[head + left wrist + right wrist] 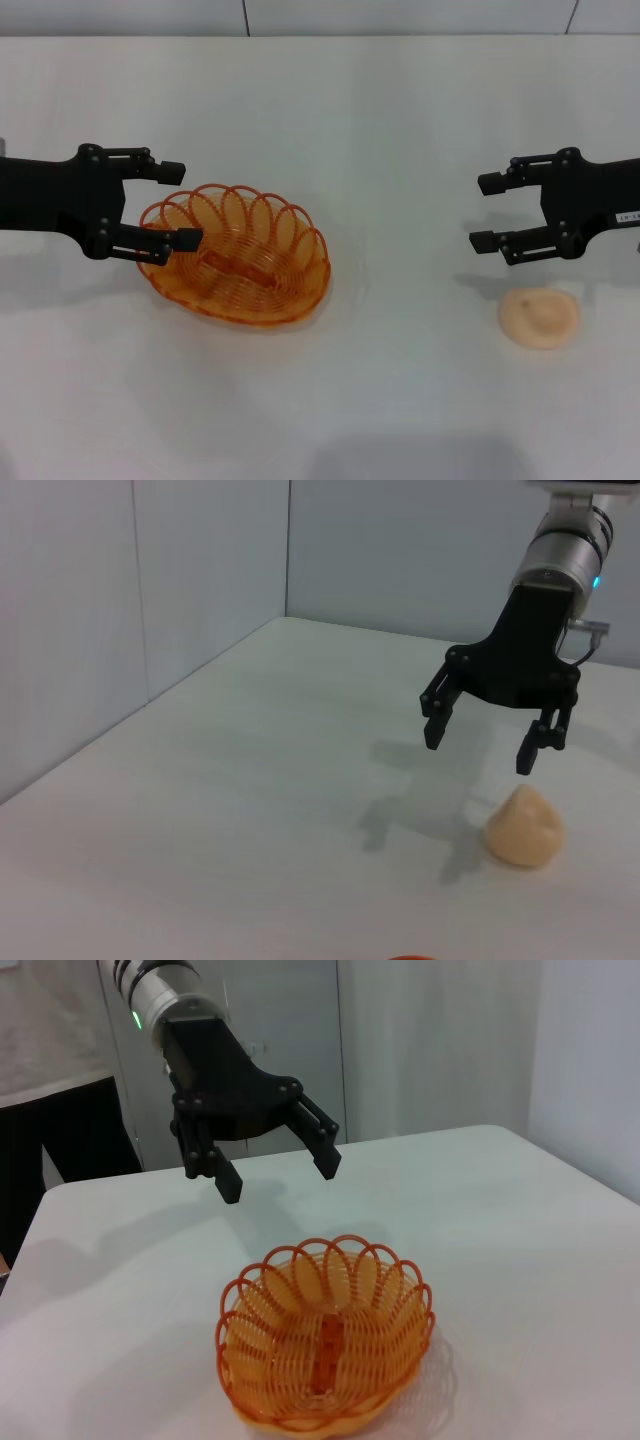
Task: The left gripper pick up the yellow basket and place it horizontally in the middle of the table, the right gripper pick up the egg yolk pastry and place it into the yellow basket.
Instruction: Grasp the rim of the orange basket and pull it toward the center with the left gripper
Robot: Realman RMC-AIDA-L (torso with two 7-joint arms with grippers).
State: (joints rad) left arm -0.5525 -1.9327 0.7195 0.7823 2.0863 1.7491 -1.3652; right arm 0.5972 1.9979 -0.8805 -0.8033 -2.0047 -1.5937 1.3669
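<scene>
Plain white table (380,130) across nearly the whole head view, bounded at the far edge by pale wall panels (400,15) and, in the left wrist view, by grey walls meeting at a corner. Nothing between either end effector and its target. Left end effector (182,205) reaching in from the left, raised above the left end of the yellow basket (240,255), its 2 fingers spread wide and gripping nothing; near finger overlapping the basket's rim in the head view, yet clearly up in the air and behind the basket in the right wrist view (contact with the rim ruled out there). Right end effector (482,212) coming in from the right, likewise released with 2 fingers apart, hovering above the table, near the egg yolk pastry (540,317) and apart from it, with its shadow on the table beside the pastry in the left wrist view. Both arms cut off at the head view's side edges; white label on the right wrist only partly visible and unreadable. Basket barely caught in the left wrist view, just an orange sliver at the lower edge. Basket upright, left of the table's centre, nothing loose inside, only its own orange wire ribs and a flat strip along the base. Pastry alone on the right side of the table, well apart from the basket.
</scene>
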